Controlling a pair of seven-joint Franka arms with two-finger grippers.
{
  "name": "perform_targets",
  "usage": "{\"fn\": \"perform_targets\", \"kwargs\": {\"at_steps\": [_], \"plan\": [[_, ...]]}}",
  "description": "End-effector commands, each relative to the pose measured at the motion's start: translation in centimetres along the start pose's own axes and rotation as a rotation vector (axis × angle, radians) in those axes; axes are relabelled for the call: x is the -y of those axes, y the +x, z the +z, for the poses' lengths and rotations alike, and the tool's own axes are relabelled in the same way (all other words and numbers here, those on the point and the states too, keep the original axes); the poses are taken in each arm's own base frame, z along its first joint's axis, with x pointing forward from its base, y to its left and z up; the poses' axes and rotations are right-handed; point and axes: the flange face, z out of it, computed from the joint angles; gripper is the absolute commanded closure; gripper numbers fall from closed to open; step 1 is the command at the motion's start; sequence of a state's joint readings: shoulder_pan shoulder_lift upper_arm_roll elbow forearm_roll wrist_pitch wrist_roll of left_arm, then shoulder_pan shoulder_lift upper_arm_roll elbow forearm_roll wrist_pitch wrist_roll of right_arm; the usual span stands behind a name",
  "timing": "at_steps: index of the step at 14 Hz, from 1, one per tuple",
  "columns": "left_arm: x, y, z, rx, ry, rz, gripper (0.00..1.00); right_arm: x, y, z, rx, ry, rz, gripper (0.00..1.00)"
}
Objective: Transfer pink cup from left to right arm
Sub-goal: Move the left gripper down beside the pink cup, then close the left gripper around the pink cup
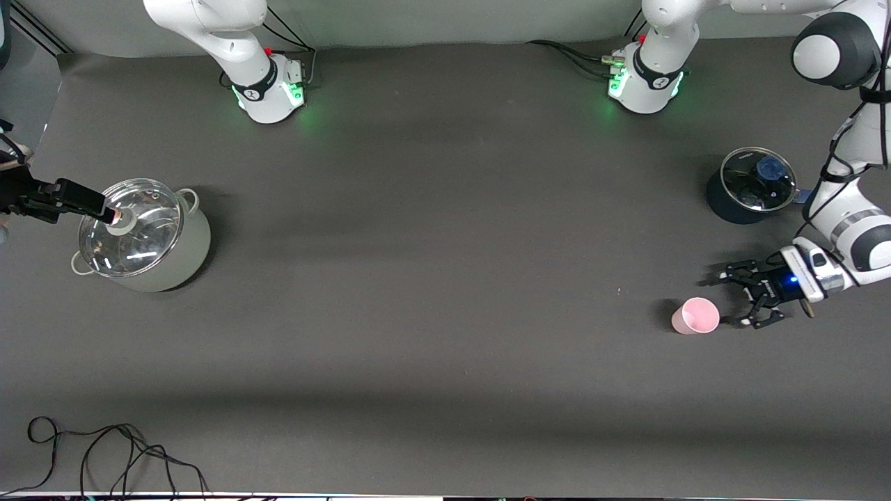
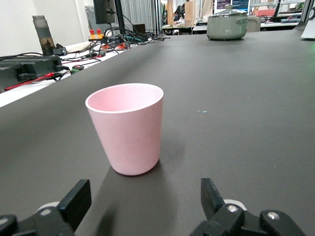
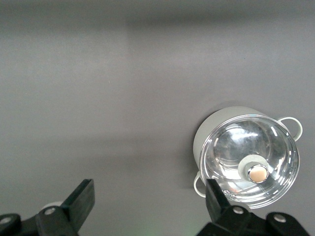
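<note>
Front view: the pink cup (image 1: 695,316) stands upright on the dark table (image 1: 431,278) in the lower right of the frame, mouth up. The left gripper (image 1: 732,300) sits low just beside it, a little farther right in the frame, fingers spread wide and pointed at the cup — not touching it, nothing held. Higher in the frame than the gripper, a dark pot with a glass lid (image 1: 755,184) stands at the right edge. At the left edge, the right gripper (image 1: 87,202) hangs over a pale green pot with a glass lid (image 1: 139,233); its fingers are hard to read here. A loose black cable (image 1: 115,456) lies in the lower left corner. Left wrist view: the cup (image 2: 127,128) fills the centre of the frame, upright, empty, its shadow on the table (image 2: 246,98) around its base. Both black fingertips (image 2: 76,201) show along the bottom edge, spread apart with the cup ahead of the gap, clear of both. The pale green pot (image 2: 227,24) shows small at top right. Right wrist view: looking straight down on bare table (image 3: 123,98); the pale green pot (image 3: 248,160) sits at lower right, lid knob visible. The fingertips (image 3: 81,199) stand wide apart along the bottom edge — released, gripping nothing.
</note>
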State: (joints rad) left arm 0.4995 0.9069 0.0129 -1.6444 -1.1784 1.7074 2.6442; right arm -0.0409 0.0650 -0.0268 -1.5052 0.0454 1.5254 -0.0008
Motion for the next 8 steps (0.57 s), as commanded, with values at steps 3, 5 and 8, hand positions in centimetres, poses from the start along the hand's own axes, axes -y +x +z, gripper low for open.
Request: {"fn": "perform_targets", "kwargs": {"at_steps": [3,5,8], "plan": [[-0.5,-0.7,2.8,-0.021,0.022,0.005,0.01,0.0,-0.1,-0.2,0.004,0.018,0.002,0.00],[-0.4,-0.6,4.0,-0.018,0.029,0.004,0.01,0.0,-0.1,-0.2,0.004,0.018,0.002,0.00],[-0.5,-0.7,5.5,-0.020,0.046,-0.012,0.01,-0.1,-0.1,-0.2,0.004,0.018,0.002,0.00]]}}
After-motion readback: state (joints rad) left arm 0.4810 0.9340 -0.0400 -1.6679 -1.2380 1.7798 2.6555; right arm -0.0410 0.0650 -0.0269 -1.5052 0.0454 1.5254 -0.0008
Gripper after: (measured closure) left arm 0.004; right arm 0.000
